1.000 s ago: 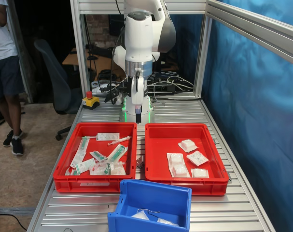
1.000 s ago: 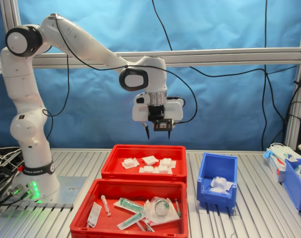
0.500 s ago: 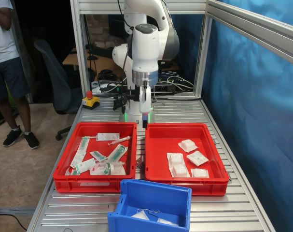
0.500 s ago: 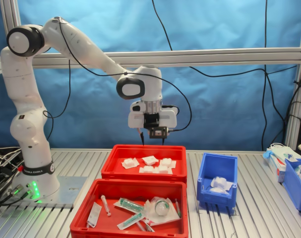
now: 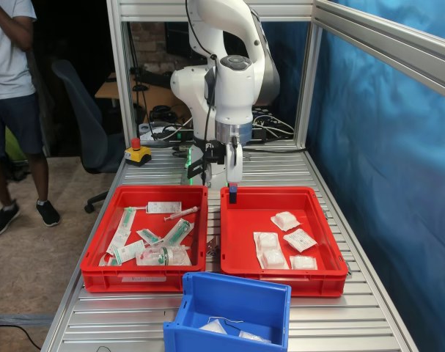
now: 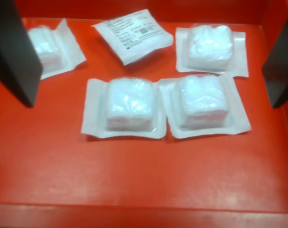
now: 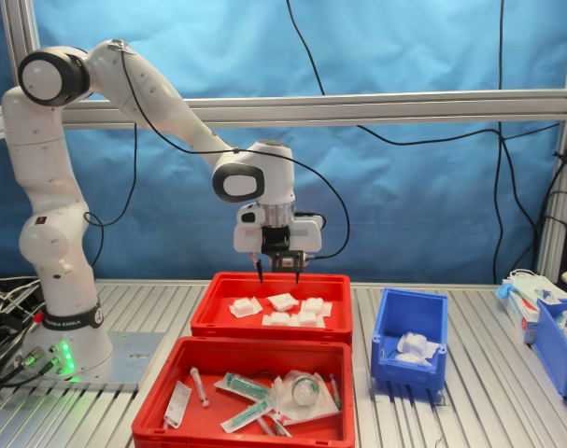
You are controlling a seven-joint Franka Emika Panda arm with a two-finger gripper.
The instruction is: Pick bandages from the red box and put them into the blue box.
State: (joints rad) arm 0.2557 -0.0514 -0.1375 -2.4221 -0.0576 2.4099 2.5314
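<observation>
My gripper (image 7: 276, 273): fingers spread wide, nothing between them, hanging just above the red box (image 7: 270, 327).
Bandages (image 6: 130, 103): five lie on the floor of the red box.
Wrist view only: puffy square pads sealed in clear wrap with flat white borders; one packet lies flat with its printed side up.
Blue box (image 5: 235, 301): glossy plastic; the first exterior view shows white packets inside.
Second exterior view only: my whole arm, reaching over from its base.
</observation>
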